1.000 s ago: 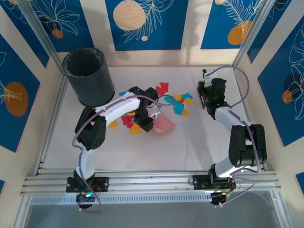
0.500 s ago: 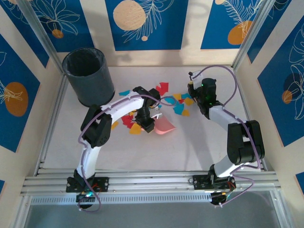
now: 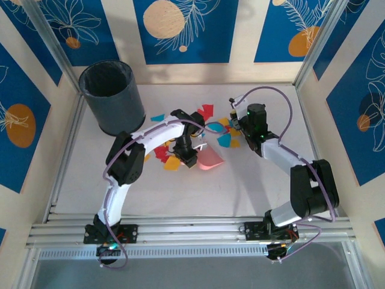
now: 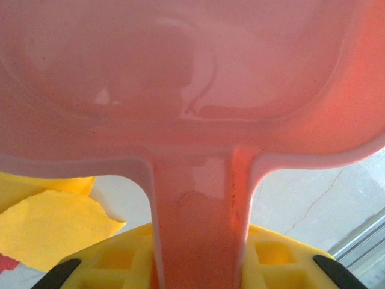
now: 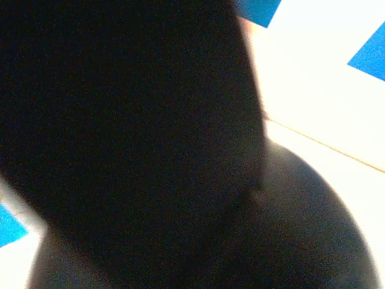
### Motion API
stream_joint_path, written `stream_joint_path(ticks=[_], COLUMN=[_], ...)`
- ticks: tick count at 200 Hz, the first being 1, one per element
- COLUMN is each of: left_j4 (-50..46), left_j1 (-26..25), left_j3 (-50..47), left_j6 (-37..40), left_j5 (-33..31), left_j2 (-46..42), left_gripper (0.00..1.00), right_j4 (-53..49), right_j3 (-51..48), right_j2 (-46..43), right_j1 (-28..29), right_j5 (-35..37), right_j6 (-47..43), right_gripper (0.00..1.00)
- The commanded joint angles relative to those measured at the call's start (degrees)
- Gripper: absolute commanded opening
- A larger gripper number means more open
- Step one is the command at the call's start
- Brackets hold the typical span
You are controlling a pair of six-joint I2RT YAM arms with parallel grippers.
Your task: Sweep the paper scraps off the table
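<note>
Paper scraps (image 3: pixel 225 139) in red, cyan, yellow and orange lie scattered mid-table, between and around both grippers. My left gripper (image 3: pixel 191 158) is shut on the handle of a pink dustpan (image 3: pixel 209 158), whose pan rests on the table (image 3: pixel 252 186) facing right. In the left wrist view the yellow fingers (image 4: pixel 274 259) clamp the dustpan handle (image 4: pixel 198 229), and a yellow scrap (image 4: pixel 54 223) lies to the left. My right gripper (image 3: pixel 233 117) sits at the right edge of the scraps, shut on a dark object (image 5: pixel 132 150) that I cannot identify.
A dark grey bin (image 3: pixel 112 96) stands at the back left corner. Aluminium rails (image 3: pixel 192 232) run along the near edge and sides. Patterned blue and cream walls enclose the table. Bare surface lies in front of the dustpan and scraps.
My right gripper has swung left from the right side of the table to the edge of the scraps. The left gripper and dustpan have barely shifted.
</note>
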Motion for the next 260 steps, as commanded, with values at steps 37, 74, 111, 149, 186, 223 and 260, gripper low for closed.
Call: stream_joint_path(ticks=[37, 74, 111, 149, 186, 223, 260], left_j4=[-0.43, -0.12, 0.35, 0.97, 0.56, 0.29, 0.2], left_j1=[-0.68, -0.75, -0.75, -0.69, -0.8, -0.82, -0.76], left_j3=[1.56, 2.23, 2.36, 2.53, 2.54, 2.58, 2.57], left_j6=[-0.15, -0.9, -1.64, -2.27, -1.58, -1.03, -0.85], left_j5=[2.42, 2.32, 2.56, 2.97, 3.35, 3.66, 3.62], left_j2=[2.64, 3.26, 3.69, 3.72, 3.7, 3.55, 3.44], left_gripper=[0.0, 0.0, 0.0, 0.0, 0.0, 0.0, 0.0], right_j4=[-7.95, -10.77, -12.22, -15.31, -16.09, -16.84, -16.88], right_j3=[-2.21, -2.51, -2.87, -2.52, -3.15, -2.8, -2.65], right_j2=[-4.25, -6.11, -7.33, -8.54, -11.27, -13.01, -15.58], right_j1=[3.52, 5.15, 6.87, 8.76, 9.26, 9.42, 9.69], right_j5=[0.17, -0.85, -0.67, -1.15, -4.89, -8.88, -11.42], right_j6=[2.71, 4.32, 5.65, 6.32, 7.66, 8.03, 7.69], right_gripper=[0.0, 0.0, 0.0, 0.0, 0.0, 0.0, 0.0])
